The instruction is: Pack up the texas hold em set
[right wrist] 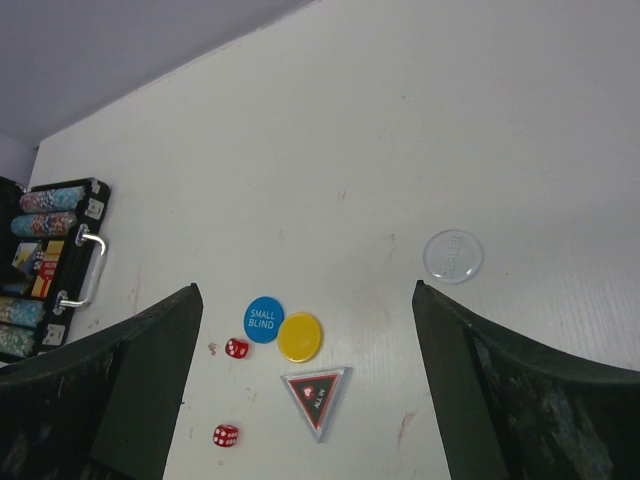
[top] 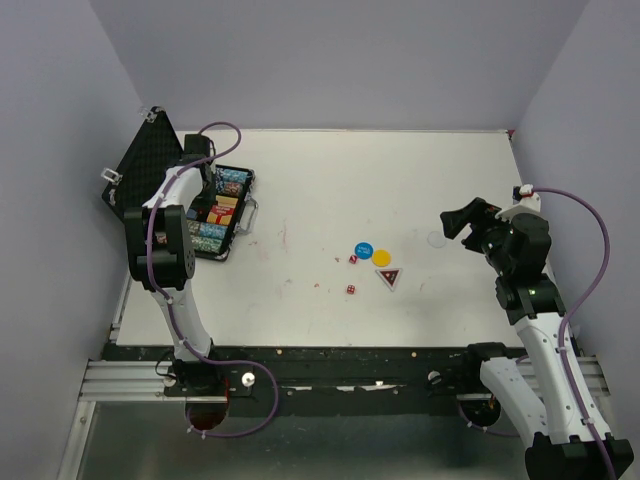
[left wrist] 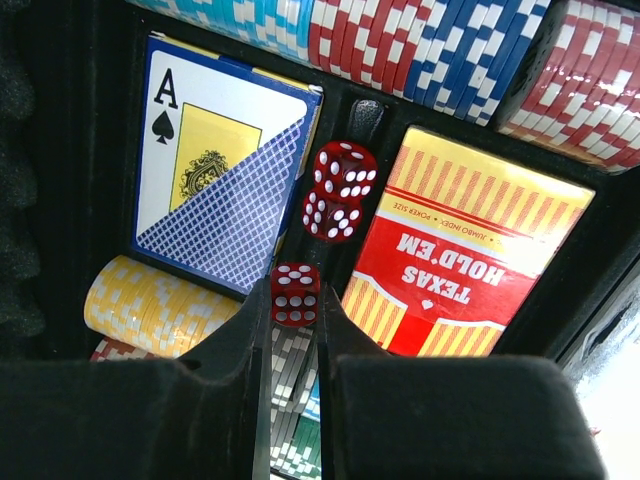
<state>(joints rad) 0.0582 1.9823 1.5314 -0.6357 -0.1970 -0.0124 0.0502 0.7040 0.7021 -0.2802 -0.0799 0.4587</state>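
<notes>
The black case [top: 232,215] lies open at the far left, its foam lid [top: 143,165] raised. My left gripper [top: 205,190] hangs over its tray, shut on a red die [left wrist: 296,293]. Two more red dice [left wrist: 337,190] sit in the slot between the blue card deck [left wrist: 215,165] and the red Texas Hold'em deck [left wrist: 470,250]. Chip rows [left wrist: 420,45] fill the tray. On the table lie a blue disc [right wrist: 264,319], a yellow disc [right wrist: 300,336], a triangular token [right wrist: 318,393], two red dice [right wrist: 237,348] [right wrist: 226,435] and a clear disc [right wrist: 454,256]. My right gripper [top: 458,222] is open above the table.
The case handle [right wrist: 88,268] faces the table's middle. Purple cables loop by both arms. The right wall [top: 600,150] stands close to the right arm. The near table edge carries a black rail [top: 340,355].
</notes>
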